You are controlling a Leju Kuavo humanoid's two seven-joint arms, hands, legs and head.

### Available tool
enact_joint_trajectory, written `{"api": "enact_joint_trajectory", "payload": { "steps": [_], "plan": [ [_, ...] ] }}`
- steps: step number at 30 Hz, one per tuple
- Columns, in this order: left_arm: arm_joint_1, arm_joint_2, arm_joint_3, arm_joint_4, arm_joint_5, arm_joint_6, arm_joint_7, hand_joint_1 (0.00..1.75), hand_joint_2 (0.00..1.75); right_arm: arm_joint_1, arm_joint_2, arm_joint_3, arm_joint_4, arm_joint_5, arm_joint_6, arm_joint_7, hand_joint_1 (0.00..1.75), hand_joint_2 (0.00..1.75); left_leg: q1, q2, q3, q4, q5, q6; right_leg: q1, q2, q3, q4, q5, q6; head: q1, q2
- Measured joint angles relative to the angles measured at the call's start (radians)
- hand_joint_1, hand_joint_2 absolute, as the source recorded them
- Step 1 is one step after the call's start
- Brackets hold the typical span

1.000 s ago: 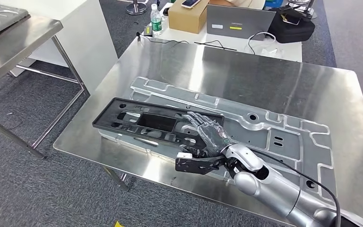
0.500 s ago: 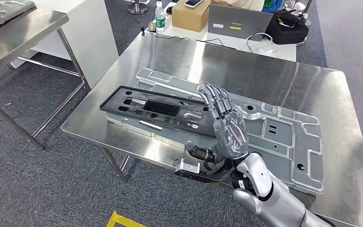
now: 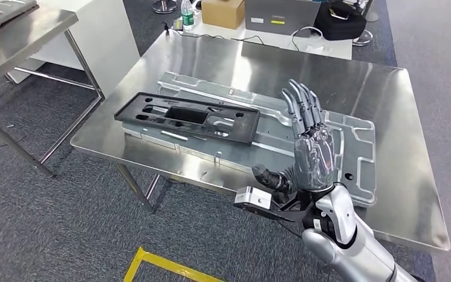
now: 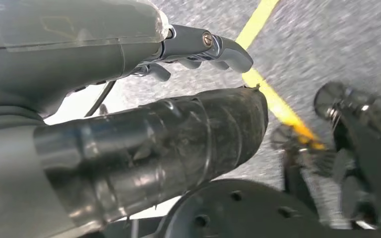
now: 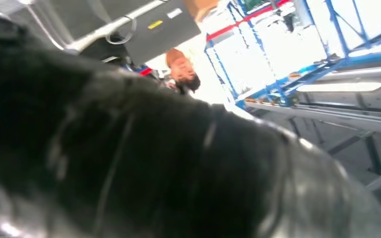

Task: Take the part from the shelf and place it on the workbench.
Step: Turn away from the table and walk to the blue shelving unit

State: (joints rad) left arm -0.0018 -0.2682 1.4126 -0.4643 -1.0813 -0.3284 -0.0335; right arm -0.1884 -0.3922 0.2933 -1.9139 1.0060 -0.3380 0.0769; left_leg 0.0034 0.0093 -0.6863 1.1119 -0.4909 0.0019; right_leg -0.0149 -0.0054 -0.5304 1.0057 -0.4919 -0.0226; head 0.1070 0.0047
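Observation:
A long black plastic part [image 3: 185,117] with cut-outs lies flat on a silver stamped panel [image 3: 340,132] on the steel workbench [image 3: 340,82]. My right hand [image 3: 311,150] is raised over the bench's near edge, to the right of the part and clear of it. Its fingers point straight up, spread, with nothing in them. In the right wrist view its dark thumb [image 5: 129,163] looms close and blurred. My left hand [image 4: 144,134] hangs over grey carpet, thumb and fingers apart and holding nothing.
A second steel table [image 3: 23,29] stands at the left with a gap of carpet between. Behind the workbench are a cardboard box [image 3: 223,12], a bottle [image 3: 187,14], a laptop [image 3: 276,17] and a black bag [image 3: 340,20]. Yellow tape [image 3: 152,264] marks the floor. A person [image 5: 181,69] is just behind the laptop.
My right hand has lifted off the black part and drawn back towards me with fingers upright. The part stays on the panel. The camera has shifted slightly.

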Motion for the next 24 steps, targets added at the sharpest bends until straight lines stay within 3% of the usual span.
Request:
{"api": "enact_joint_trajectory", "payload": {
  "steps": [2,3,4,5,7,9,10,12,13,14,16,17,18,19,20,21,22,24],
  "plan": [
    [0.000,0.000,0.000,0.000,-0.001,0.000,0.000,0.00,0.00,0.003,0.000,0.000,-0.001,0.000,0.000,0.000,0.00,0.00,0.005,-0.001,-0.024,0.119,-0.088,-0.007,0.000,0.000,-0.030,0.001,0.024,-0.004,0.000,0.000],
    [0.000,0.000,0.000,0.000,-0.001,0.000,0.000,0.00,0.00,0.006,0.000,0.000,-0.002,0.000,0.000,0.000,0.00,0.00,0.007,-0.001,-0.023,0.164,-0.097,-0.010,0.000,0.000,-0.046,0.003,0.035,-0.002,0.000,0.000],
    [-0.001,0.000,0.000,0.000,-0.001,0.000,0.000,0.00,0.00,0.008,0.000,0.000,-0.002,0.000,0.000,0.000,0.00,0.00,0.009,-0.001,-0.010,0.182,-0.083,-0.012,0.000,0.000,-0.061,0.005,0.047,0.001,0.000,0.000],
    [-0.002,0.000,0.000,0.000,-0.001,0.000,0.000,0.00,0.00,0.009,0.000,0.000,-0.002,0.000,0.000,0.000,0.00,0.00,0.011,-0.001,0.020,0.168,-0.055,-0.013,-0.001,0.000,-0.077,0.009,0.057,0.004,0.000,0.000],
    [-0.005,0.000,0.000,0.000,-0.002,0.000,-0.001,0.00,0.00,0.011,-0.001,-0.002,-0.005,-0.003,0.000,-0.001,0.00,0.00,0.013,-0.003,0.122,0.056,-0.025,-0.012,-0.003,0.000,-0.105,0.020,0.075,0.014,0.000,0.000],
    [-0.007,0.000,0.000,0.000,-0.008,0.000,-0.003,0.00,0.00,0.011,-0.004,-0.005,-0.013,-0.014,0.003,-0.004,0.00,0.00,0.011,-0.008,0.208,-0.068,-0.048,-0.004,-0.001,0.000,-0.124,0.030,0.092,0.028,0.000,0.000],
    [-0.007,0.000,0.000,0.000,-0.012,0.000,-0.004,0.00,0.00,0.011,-0.007,-0.006,-0.016,-0.022,0.005,-0.007,0.00,0.00,0.007,-0.010,0.225,-0.101,-0.059,0.002,0.000,-0.001,-0.128,0.030,0.101,0.035,0.000,0.000],
    [-0.005,0.001,0.000,0.000,-0.022,0.001,-0.007,0.00,0.00,0.016,-0.016,-0.007,-0.018,-0.038,0.009,-0.016,0.00,0.87,0.006,-0.008,0.213,-0.112,-0.050,0.020,-0.003,-0.001,-0.132,0.027,0.116,0.048,0.000,0.000],
    [-0.004,0.001,0.000,0.000,-0.028,0.002,-0.008,0.00,0.00,0.021,-0.021,-0.008,-0.019,-0.045,0.011,-0.023,0.00,1.31,0.006,-0.005,0.206,-0.113,-0.039,0.028,-0.005,-0.001,-0.137,0.035,0.101,0.053,0.000,0.000],
    [-0.003,0.002,0.000,0.000,-0.034,0.003,-0.009,0.00,0.00,0.027,-0.027,-0.010,-0.020,-0.049,0.013,-0.030,0.00,1.75,0.006,-0.003,0.196,-0.115,-0.027,0.038,-0.007,0.000,-0.147,0.061,0.065,0.057,0.000,0.000],
    [-0.002,0.004,0.000,0.000,-0.045,0.006,-0.009,0.00,0.00,0.041,-0.039,-0.015,-0.022,-0.052,0.013,-0.044,0.00,1.75,0.003,-0.002,0.169,-0.115,-0.004,0.051,-0.008,0.001,-0.172,0.161,-0.045,0.060,0.001,0.000],
    [-0.001,0.006,0.000,0.000,-0.051,0.006,-0.009,0.00,0.00,0.048,-0.044,-0.016,-0.023,-0.052,0.013,-0.050,0.00,1.75,0.000,-0.004,0.155,-0.114,0.007,0.055,-0.008,0.001,-0.181,0.222,-0.087,0.060,0.001,0.000],
    [-0.001,0.006,0.000,0.000,-0.057,0.008,-0.009,0.00,0.00,0.056,-0.050,-0.017,-0.023,-0.051,0.014,-0.056,0.00,1.75,-0.004,-0.007,0.138,-0.112,0.020,0.056,-0.007,0.001,-0.182,0.269,-0.103,0.059,0.001,0.000],
    [-0.001,0.007,0.000,0.000,-0.062,0.009,-0.009,0.00,0.00,0.064,-0.056,-0.018,-0.023,-0.050,0.014,-0.060,0.00,1.75,-0.007,-0.013,0.120,-0.108,0.032,0.057,-0.005,0.002,-0.170,0.294,-0.093,0.056,0.001,0.000],
    [-0.001,0.007,0.000,0.001,-0.067,0.011,-0.009,0.00,0.00,0.072,-0.063,-0.018,-0.023,-0.049,0.014,-0.064,0.00,1.75,-0.010,-0.020,0.102,-0.104,0.044,0.057,-0.002,0.005,-0.143,0.287,-0.066,0.051,0.001,0.000],
    [-0.002,0.007,0.000,0.001,-0.071,0.013,-0.009,0.00,0.00,0.078,-0.068,-0.020,-0.023,-0.049,0.015,-0.067,0.00,1.75,-0.013,-0.028,0.085,-0.099,0.054,0.056,0.003,0.012,-0.101,0.249,-0.037,0.041,0.001,0.000],
    [-0.004,0.006,0.000,0.003,-0.075,0.015,-0.009,0.00,0.00,0.082,-0.074,-0.021,-0.024,-0.049,0.016,-0.071,0.00,1.75,-0.014,-0.036,0.070,-0.094,0.064,0.055,0.010,0.030,-0.047,0.185,-0.026,0.028,0.000,0.000],
    [-0.008,0.004,-0.001,0.006,-0.085,0.021,-0.010,0.00,0.00,0.093,-0.086,-0.026,-0.027,-0.051,0.023,-0.078,0.00,1.75,-0.015,-0.053,0.051,-0.090,0.085,0.049,0.018,0.061,0.046,0.051,-0.043,0.007,0.000,0.000]
  ]
}}
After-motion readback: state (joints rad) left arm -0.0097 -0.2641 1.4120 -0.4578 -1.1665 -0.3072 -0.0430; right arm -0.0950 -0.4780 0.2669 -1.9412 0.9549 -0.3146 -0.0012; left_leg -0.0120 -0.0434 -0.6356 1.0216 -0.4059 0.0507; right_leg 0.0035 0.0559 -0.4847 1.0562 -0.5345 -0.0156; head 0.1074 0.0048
